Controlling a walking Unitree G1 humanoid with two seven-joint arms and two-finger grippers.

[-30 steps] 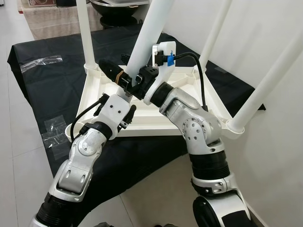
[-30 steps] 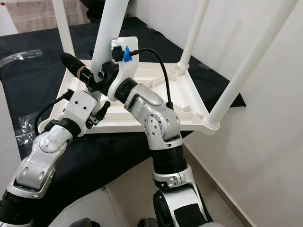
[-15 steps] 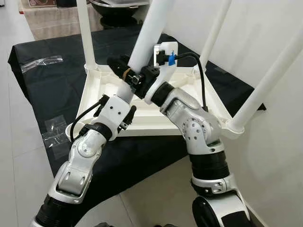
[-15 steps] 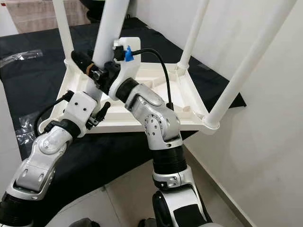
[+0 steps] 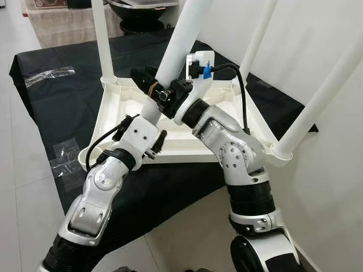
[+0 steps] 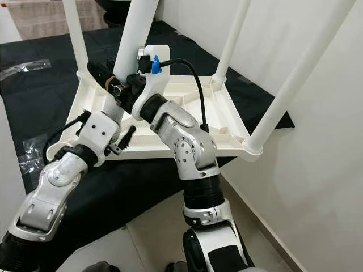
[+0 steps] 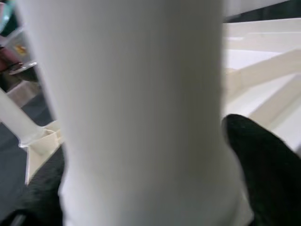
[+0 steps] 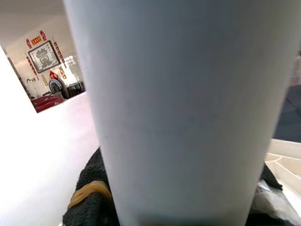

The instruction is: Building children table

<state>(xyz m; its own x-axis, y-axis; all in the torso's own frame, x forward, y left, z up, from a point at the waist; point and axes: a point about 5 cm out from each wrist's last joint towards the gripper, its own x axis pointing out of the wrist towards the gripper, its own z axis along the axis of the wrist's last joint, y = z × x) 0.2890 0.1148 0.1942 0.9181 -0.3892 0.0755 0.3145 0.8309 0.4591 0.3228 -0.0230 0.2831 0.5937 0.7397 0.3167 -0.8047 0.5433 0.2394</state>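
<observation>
Black cloth (image 5: pixel 62 96) covers the floor beside a white wall; on it lies the upturned white tabletop (image 5: pixel 187 133) with three legs standing at its corners. The right gripper clasps the fourth white table leg (image 5: pixel 178 42), which leans over the tabletop's near-left area. Left gripper (image 5: pixel 148 89) fingers (image 7: pixel 263 165) flank the leg, open around it; right gripper (image 5: pixel 170 96) grasps the same leg just beside them, fingers (image 8: pixel 87 207) pressed around it

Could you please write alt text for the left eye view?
The right gripper clamps, and the left is open around, a tilted white leg above an upturned white tabletop on a black cloth. Three more legs stand in the tabletop's corners.
</observation>
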